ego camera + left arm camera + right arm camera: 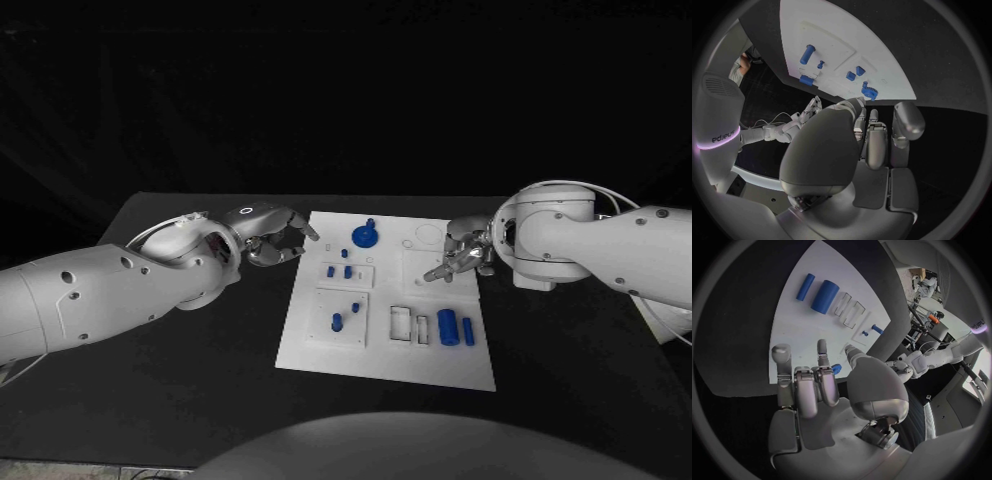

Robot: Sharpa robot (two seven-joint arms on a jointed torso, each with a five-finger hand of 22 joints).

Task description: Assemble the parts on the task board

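Loosely spread and holding nothing, the right hand (459, 258) hovers over the right edge of the white board (387, 345). Likewise empty, the left hand (273, 238) hangs at the board's far left corner, fingers apart. Nearby stands a blue knob (366, 236); two blue cylinders (456, 327) lie near the right edge.

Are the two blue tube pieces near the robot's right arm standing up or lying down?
Lying down. The two blue cylinders rest flat on the white task board, side by side; the right wrist view shows their long sides.
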